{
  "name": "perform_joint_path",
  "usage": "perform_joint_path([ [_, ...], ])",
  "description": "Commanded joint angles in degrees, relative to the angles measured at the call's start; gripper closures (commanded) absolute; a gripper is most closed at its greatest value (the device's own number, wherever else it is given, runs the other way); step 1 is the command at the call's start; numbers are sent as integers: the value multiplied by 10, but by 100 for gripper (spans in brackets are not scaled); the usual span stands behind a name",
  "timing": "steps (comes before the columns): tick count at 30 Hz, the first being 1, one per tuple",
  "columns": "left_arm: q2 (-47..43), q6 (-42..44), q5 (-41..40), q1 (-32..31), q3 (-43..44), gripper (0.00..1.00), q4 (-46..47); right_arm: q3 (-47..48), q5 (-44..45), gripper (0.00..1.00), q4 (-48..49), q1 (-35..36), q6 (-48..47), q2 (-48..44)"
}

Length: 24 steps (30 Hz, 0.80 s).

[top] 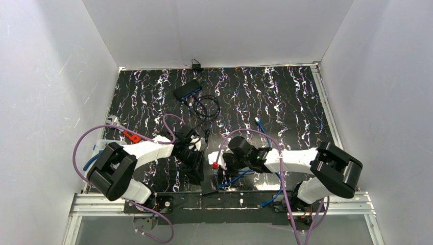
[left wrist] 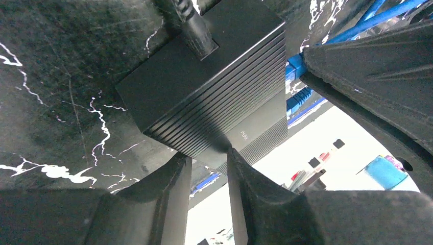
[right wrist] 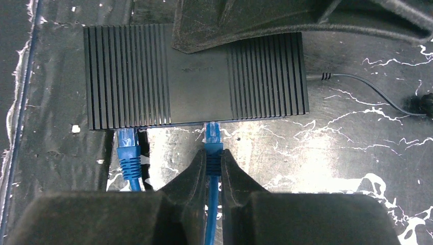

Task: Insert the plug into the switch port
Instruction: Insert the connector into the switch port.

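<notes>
My right claw [right wrist: 213, 162] is closed narrow on the plug [right wrist: 212, 133], pinching its blue boot just behind the clear head. The nose of that head meets the front face of the switch [right wrist: 133, 76]. I judge this to be the seating step: the head is at a port mouth or partly in, and I cannot tell whether it has latched. As I read it, the next move is a short straight push along the cable's line, kept level so the head doesn't cock in the port. A second blue plug [right wrist: 126, 148] sits in a port further along the same face. My left claw [left wrist: 204, 159] has its jaws narrow, tips against the switch's edge; I cannot tell whether it pinches the box or only braces it. The switch lies at the near edge of the tabletop [right wrist: 332, 153], about midway along it, with its power lead [right wrist: 367, 88] running off one end.
</notes>
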Motion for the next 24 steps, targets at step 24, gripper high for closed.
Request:
perform_joint_path([
  [24, -16, 39, 59, -24, 44, 80, 86, 32, -128, 99, 122, 3, 23, -62],
])
